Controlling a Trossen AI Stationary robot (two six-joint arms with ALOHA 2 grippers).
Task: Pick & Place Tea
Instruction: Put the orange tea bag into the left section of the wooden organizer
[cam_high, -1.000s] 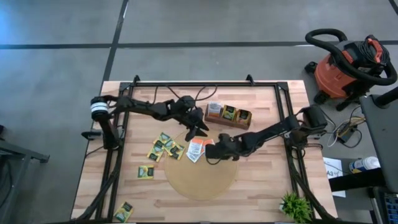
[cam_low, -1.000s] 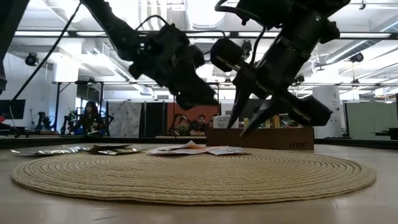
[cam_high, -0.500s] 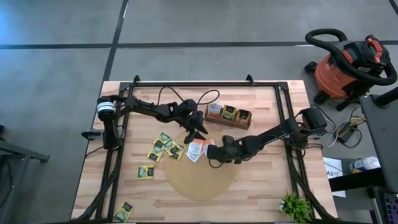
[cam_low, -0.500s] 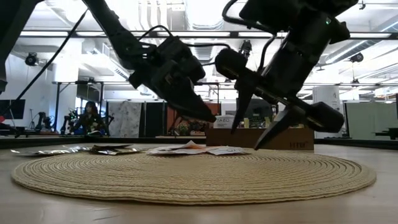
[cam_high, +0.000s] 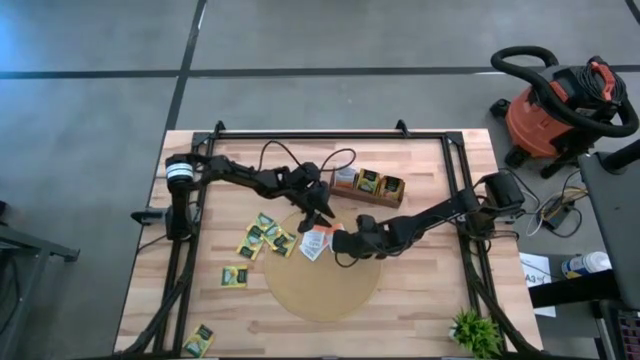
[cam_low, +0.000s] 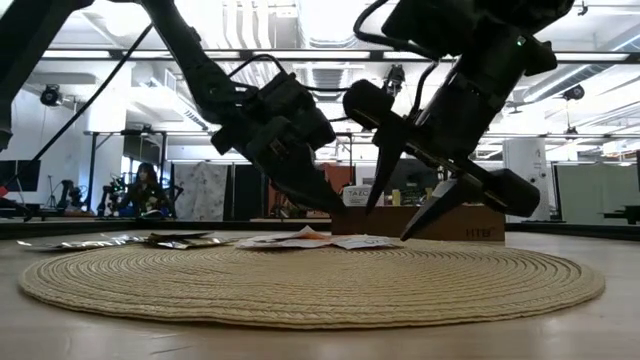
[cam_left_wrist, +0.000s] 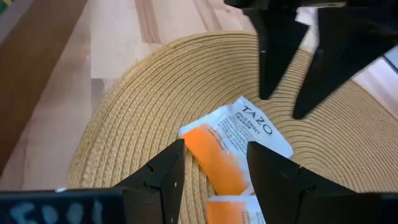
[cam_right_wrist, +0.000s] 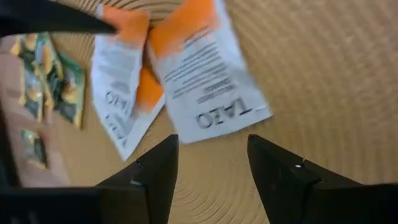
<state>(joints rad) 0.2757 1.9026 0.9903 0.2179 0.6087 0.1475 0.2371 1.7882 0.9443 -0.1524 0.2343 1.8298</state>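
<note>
Three white and orange tea sachets (cam_high: 316, 240) lie flat on the round woven mat (cam_high: 325, 290), close to the mat's far edge, and one overlaps another. A bunch of yellow and green tea sachets (cam_high: 262, 236) sits on the wood table (cam_high: 420, 300) just off the mat's left side. The wooden tea box (cam_high: 368, 186) stands beyond the mat, near its far edge, with some packets inside. Both arms meet over the white and orange sachets. The left gripper (cam_left_wrist: 214, 155) hangs right above them with its fingers apart and nothing between them. The right gripper (cam_right_wrist: 211, 155) is just beside it, over the same part of the mat, with its fingers wide apart too, and it holds nothing. I think a grab comes next, and a few things could go wrong. The two grippers are very close, so they might bump if both go down together. The sachets are thin and flat, so fingers might slide over the paper or push it along the mat. Because they overlap, one pinch might lift more than one.
</note>
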